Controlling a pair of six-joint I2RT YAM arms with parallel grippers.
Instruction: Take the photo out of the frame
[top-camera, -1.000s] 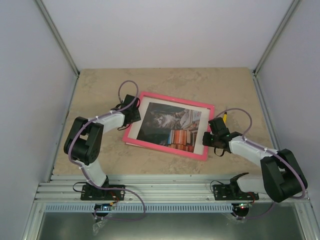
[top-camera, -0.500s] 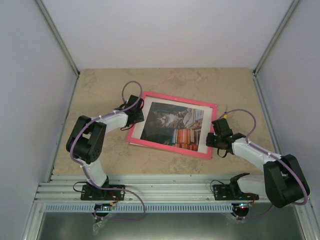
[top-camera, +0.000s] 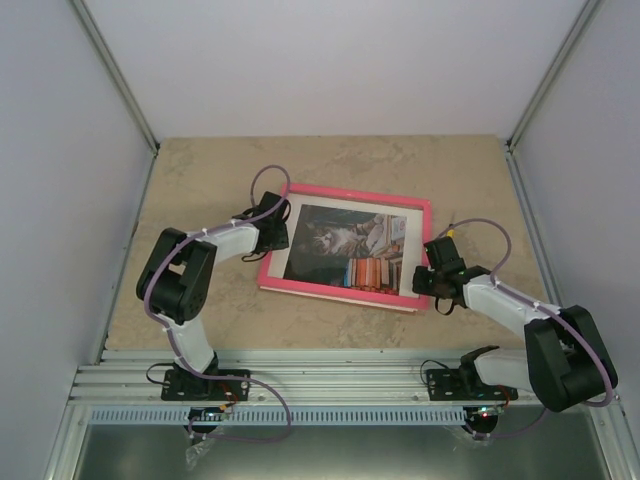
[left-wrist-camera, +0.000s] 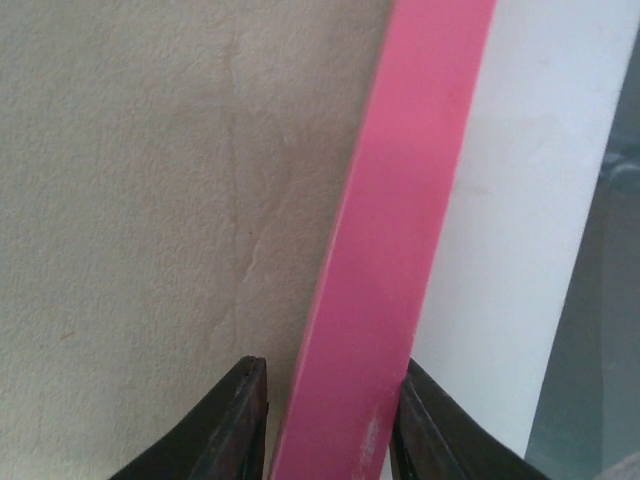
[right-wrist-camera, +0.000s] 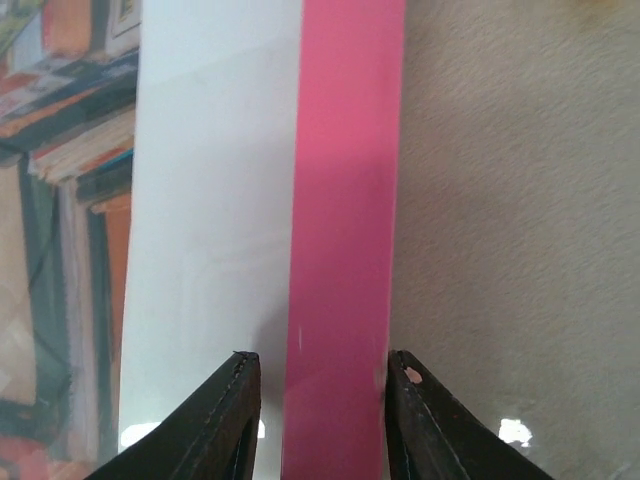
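The bright-pink frame (top-camera: 345, 193) lies face up in the middle of the table, with the photo (top-camera: 340, 245) of a cat and stacked books inside a white mat. My left gripper (top-camera: 272, 226) is at the frame's left edge. In the left wrist view (left-wrist-camera: 330, 430) its jaws straddle the pink bar (left-wrist-camera: 400, 230), closed on it. My right gripper (top-camera: 428, 281) is at the frame's right edge. In the right wrist view (right-wrist-camera: 322, 420) its jaws likewise clamp the pink bar (right-wrist-camera: 345, 180), with the mat (right-wrist-camera: 210, 200) and the photo (right-wrist-camera: 60, 250) to its left.
The beige stone-pattern tabletop (top-camera: 200, 180) is walled by white panels at the back and both sides. A slotted aluminium rail (top-camera: 330, 365) runs along the near edge by the arm bases.
The frame has turned counterclockwise to lie more squarely and has shifted slightly right. Both grippers moved with it while staying on its left and right edges.
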